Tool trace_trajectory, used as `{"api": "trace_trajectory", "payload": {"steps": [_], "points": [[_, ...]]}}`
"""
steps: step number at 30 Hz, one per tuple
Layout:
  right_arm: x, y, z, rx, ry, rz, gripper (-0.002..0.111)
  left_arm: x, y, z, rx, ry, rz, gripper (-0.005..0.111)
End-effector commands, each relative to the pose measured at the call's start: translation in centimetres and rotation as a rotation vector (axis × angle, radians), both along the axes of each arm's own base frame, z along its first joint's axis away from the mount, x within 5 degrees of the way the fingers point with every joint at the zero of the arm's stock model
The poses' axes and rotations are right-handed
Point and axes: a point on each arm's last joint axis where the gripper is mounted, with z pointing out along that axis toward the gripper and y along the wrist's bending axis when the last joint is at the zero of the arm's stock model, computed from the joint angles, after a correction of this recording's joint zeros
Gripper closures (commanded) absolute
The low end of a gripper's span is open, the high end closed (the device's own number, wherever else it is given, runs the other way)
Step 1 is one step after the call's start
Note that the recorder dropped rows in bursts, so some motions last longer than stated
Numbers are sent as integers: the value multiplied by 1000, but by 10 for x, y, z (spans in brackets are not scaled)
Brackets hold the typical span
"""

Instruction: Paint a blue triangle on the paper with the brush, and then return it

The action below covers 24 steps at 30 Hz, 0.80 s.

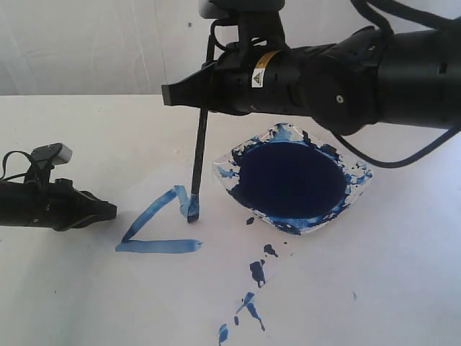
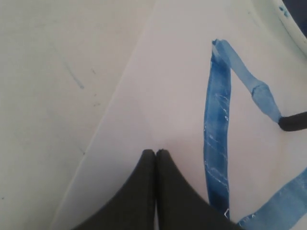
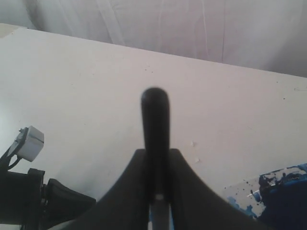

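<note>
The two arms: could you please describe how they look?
Both are matte black. The right arm is thick and cylindrical, with a yellow warning label and a black cable looping beneath. The left arm carries a small grey-white box. The left gripper and right gripper taper to points.

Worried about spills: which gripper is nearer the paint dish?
Right. The right gripper, holding the brush upright, hovers close beside the dish. The left gripper sits low on the far side of the triangle, well away from the dish.
</note>
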Motion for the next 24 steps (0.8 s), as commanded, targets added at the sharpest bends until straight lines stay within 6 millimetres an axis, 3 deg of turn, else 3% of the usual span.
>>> {"api": "trace_trajectory", "payload": {"steps": [1, 24], "points": [[-3, -3, 1, -29, 10, 3, 108, -1, -1, 2, -28, -3, 9, 107], [-10, -10, 27, 46, -59, 5, 108, -1, -1, 2, -28, -3, 9, 107]]}}
